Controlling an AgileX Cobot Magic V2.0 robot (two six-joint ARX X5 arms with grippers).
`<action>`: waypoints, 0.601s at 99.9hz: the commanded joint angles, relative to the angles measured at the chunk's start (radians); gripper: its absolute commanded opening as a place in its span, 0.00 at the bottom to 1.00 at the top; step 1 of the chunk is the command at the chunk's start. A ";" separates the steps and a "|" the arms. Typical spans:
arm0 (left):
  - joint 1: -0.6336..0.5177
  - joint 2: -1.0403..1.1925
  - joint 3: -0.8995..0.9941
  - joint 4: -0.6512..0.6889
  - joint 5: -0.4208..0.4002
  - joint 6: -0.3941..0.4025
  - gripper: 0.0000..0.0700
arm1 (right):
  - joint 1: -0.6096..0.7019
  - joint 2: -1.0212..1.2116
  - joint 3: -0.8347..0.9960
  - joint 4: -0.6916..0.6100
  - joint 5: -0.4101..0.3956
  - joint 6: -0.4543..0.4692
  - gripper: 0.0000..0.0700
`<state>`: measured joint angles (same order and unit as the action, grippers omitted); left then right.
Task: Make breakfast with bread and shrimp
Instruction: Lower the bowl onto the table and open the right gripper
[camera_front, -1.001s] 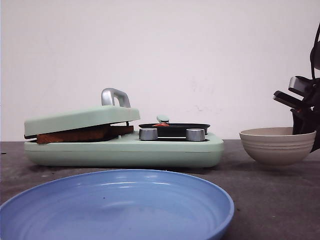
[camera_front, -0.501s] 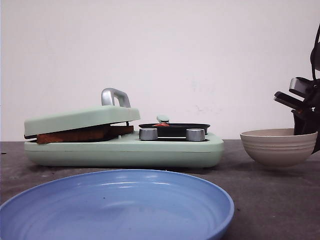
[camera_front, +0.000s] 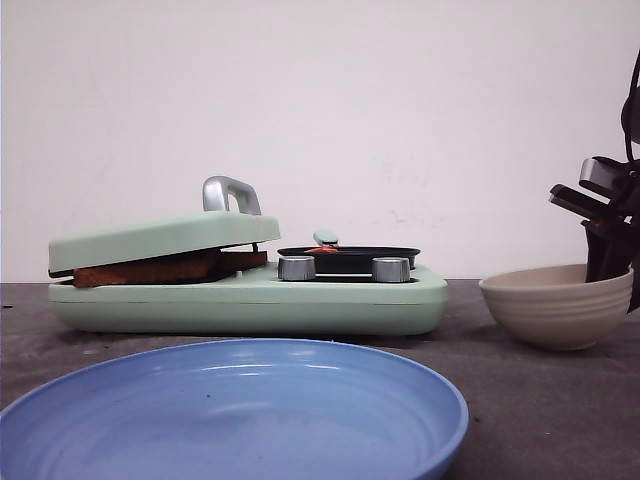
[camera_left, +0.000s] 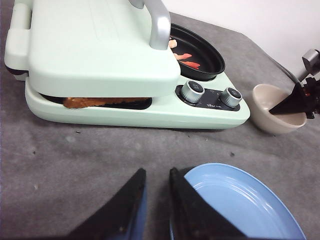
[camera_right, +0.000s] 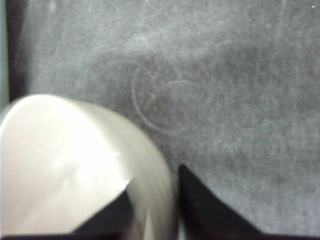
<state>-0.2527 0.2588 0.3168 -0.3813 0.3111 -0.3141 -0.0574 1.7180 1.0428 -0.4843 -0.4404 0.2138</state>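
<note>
Gripping the rim of a beige ribbed ceramic bowl (camera_front: 556, 308), the right end effector (camera_front: 606, 255) has its black fingers closed on the bowl wall, one finger inside and one outside, as the right wrist view shows; in the front view the bowl sits tilted at about 3 o'clock of the scene, its far-right rim raised. Left of it on the dark grey worktop (camera_front: 530, 400) stands a mint-green breakfast maker (camera_front: 250, 295) with a hinged lid (camera_front: 150, 238) and a silver handle (camera_front: 228, 192). The lid rests slightly ajar on the toasted bread (camera_front: 145, 270), whose browned crust edge shows in the gap on the maker's 9 o'clock half. On the 3 o'clock half a small round black pan (camera_front: 347, 257) holds the reddish-orange shrimp (camera_left: 187, 60), only partly visible, behind two silver knobs (camera_front: 297, 267). A large blue round plate (camera_front: 230, 410) lies nearest the camera at 6 o'clock, apart from the maker. The left end effector (camera_left: 155, 200) hovers over the worktop beside the plate's rim, its dark fingers narrowly parted and holding nothing.
</note>
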 joint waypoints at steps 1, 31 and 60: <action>0.000 0.001 0.001 0.007 0.001 -0.004 0.00 | 0.000 0.021 0.011 0.004 0.005 -0.011 0.27; 0.000 0.001 0.001 0.007 0.001 -0.004 0.00 | -0.005 0.019 0.013 0.020 -0.004 -0.011 0.31; 0.000 0.001 0.001 0.007 0.001 -0.005 0.00 | -0.052 -0.030 0.027 0.018 -0.005 -0.012 0.37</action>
<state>-0.2527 0.2588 0.3168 -0.3817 0.3111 -0.3141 -0.0940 1.7088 1.0443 -0.4709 -0.4442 0.2134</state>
